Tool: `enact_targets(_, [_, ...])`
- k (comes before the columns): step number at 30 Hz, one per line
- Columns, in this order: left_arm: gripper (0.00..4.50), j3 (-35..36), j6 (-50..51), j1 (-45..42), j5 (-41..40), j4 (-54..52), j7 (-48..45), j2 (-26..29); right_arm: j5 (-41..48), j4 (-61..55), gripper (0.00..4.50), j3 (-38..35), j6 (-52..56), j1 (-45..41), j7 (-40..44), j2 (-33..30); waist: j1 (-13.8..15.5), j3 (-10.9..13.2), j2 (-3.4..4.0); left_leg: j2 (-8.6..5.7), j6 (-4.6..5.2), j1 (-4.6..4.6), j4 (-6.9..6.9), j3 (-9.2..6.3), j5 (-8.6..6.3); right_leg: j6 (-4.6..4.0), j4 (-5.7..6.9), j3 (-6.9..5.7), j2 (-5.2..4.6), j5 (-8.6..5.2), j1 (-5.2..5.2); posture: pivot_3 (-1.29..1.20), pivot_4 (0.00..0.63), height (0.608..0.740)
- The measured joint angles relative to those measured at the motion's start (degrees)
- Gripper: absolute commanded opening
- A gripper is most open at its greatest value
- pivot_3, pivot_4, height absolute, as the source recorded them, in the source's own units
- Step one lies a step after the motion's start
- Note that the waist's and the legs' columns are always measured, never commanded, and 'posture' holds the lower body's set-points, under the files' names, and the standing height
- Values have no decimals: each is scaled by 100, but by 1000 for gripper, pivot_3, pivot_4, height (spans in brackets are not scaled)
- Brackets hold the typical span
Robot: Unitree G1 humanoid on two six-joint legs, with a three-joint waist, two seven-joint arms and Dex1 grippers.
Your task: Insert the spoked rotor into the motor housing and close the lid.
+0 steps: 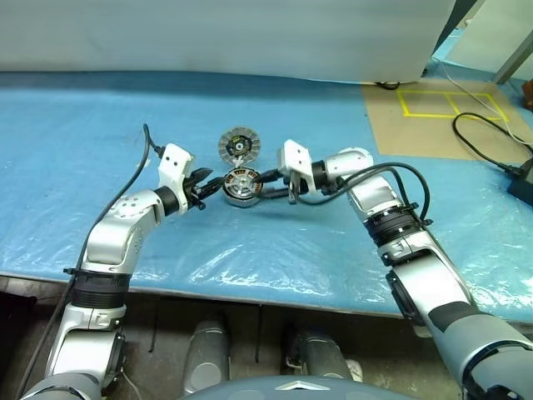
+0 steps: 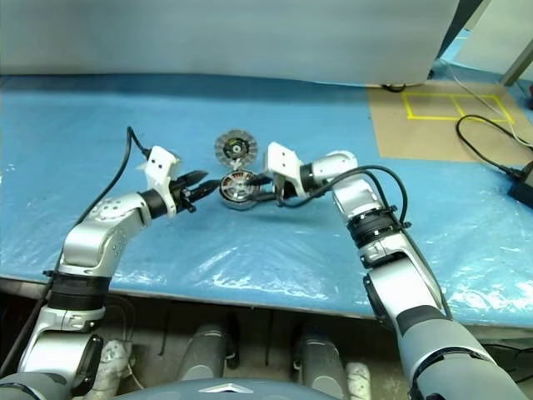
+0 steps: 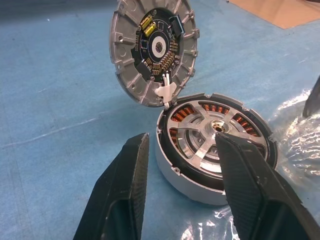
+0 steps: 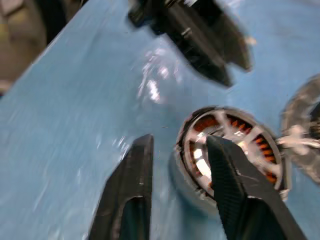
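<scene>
Two grippers flank the motor housing (image 1: 242, 187) on the bench (image 1: 100, 108).
Spoked rotor (image 3: 212, 140) seated inside; lid (image 3: 152, 47) stands open at 12 o'clock; left gripper (image 3: 182, 187) and right gripper (image 4: 175, 185) fingers apart, empty.

No text, label, brand or number is legible on any object or on the blue plastic-covered surface (image 1: 275, 258).

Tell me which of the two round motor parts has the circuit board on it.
The lid: it stands open behind the motor housing, its inner face carrying a dark circuit board. The housing instead shows copper windings and the spoked rotor seated inside.
</scene>
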Motion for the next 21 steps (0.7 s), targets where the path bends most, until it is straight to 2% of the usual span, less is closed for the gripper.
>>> enact_targets(5, [2205,-2,-6,46,-2,-6,4,-49,-354,755,4179,260,-994,-525,217,104,-26,0,0,3,1,1,6,0,0,-2,5,0,1,-1,0,0,150,740])
enact_targets(10, [2205,-2,-3,87,-2,-35,16,-66,-667,1608,4179,374,-1661,-947,182,428,-30,0,1,4,7,-3,8,0,-3,-4,5,0,0,-2,-1,0,150,740])
enact_targets(17, [2205,-2,9,157,1,-100,32,-62,-1281,2573,4179,578,-2491,-1329,-55,451,-5,1,1,4,14,-10,16,0,-7,-4,6,-2,-1,-2,-4,0,150,740])
enact_targets(21, [2205,-4,39,224,-2,-179,70,-61,-1334,2875,4179,516,-2475,-1456,-96,504,-16,1,1,7,14,-15,19,1,-7,-5,12,-2,0,-2,-10,0,150,740])
